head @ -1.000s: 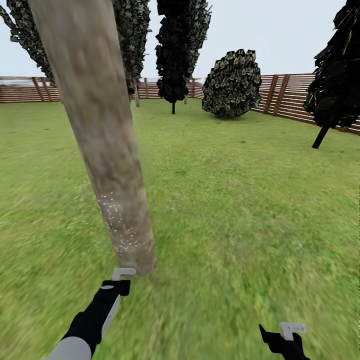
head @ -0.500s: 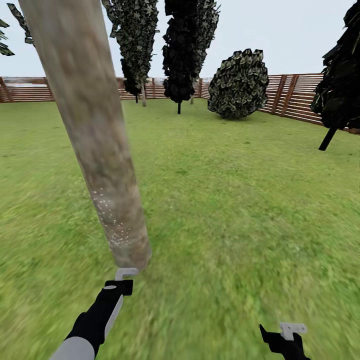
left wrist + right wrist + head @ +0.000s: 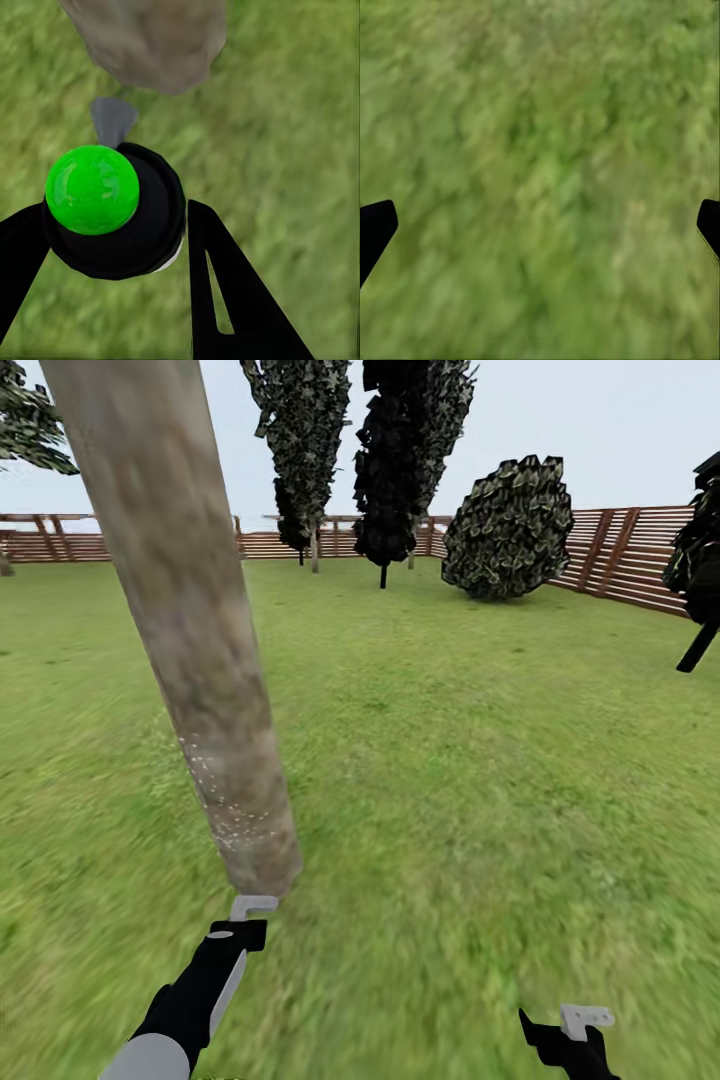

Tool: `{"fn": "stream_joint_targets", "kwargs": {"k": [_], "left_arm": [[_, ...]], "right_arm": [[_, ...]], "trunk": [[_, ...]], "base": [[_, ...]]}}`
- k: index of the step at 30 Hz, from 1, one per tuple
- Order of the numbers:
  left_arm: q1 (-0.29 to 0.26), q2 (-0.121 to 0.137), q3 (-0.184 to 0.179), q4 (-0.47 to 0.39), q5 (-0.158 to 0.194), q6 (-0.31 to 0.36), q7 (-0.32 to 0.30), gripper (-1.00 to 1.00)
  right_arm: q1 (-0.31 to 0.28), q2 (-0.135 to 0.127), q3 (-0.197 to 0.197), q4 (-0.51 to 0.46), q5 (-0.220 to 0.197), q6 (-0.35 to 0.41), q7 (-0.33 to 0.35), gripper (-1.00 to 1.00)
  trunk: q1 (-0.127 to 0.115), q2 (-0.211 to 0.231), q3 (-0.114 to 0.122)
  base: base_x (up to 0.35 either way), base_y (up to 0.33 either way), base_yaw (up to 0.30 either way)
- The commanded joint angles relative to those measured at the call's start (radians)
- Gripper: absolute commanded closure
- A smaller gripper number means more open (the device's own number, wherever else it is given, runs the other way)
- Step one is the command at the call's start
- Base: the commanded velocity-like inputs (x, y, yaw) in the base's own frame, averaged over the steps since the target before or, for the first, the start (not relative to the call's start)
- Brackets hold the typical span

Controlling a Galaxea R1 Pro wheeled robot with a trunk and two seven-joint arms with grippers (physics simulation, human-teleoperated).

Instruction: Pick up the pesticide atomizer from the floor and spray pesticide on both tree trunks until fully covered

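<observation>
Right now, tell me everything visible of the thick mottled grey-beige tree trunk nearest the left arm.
The thick mottled grey-beige tree trunk is a smooth, branchless column of blotchy grey, beige and brown bark. In the head view it leans, its top running out of frame at upper left, its base meeting the green grass. Tiny white specks dot its lower part. The left gripper, holding the black atomizer with a green ball top, sits just before the base, not touching.

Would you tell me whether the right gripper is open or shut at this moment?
Open. In the right wrist view the right gripper's two dark fingertips sit at opposite edges, with only grass between them.
</observation>
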Motion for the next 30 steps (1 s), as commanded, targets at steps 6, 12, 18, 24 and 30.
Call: {"fn": "stream_joint_targets", "kwargs": {"k": [6,12,18,24,30], "left_arm": [[0.000,0.000,0.000,0.000,0.000,0.000,0.000,1.00],[0.000,0.000,0.000,0.000,0.000,0.000,0.000,1.00],[0.000,0.000,0.000,0.000,0.000,0.000,0.000,1.00],[0.000,0.000,0.000,0.000,0.000,0.000,0.000,1.00],[0.000,0.002,0.001,-0.001,0.000,0.000,0.000,1.00]], "right_arm": [[0.000,0.000,0.000,0.000,0.000,0.000,0.000,-1.00],[0.000,0.000,0.000,0.000,0.000,0.000,0.000,-1.00],[0.000,0.000,0.000,0.000,0.000,0.000,0.000,-1.00],[0.000,0.000,0.000,0.000,0.000,0.000,0.000,-1.00],[0.000,0.000,0.000,0.000,0.000,0.000,0.000,-1.00]], "trunk": [[0.000,0.000,0.000],[0.000,0.000,0.000],[0.000,0.000,0.000],[0.000,0.000,0.000],[0.000,0.000,0.000]], "base": [[0.078,-0.271,0.072],[0.043,-0.271,0.011],[0.001,-0.270,0.227],[0.000,-0.269,0.276],[0.000,-0.268,0.223]]}}
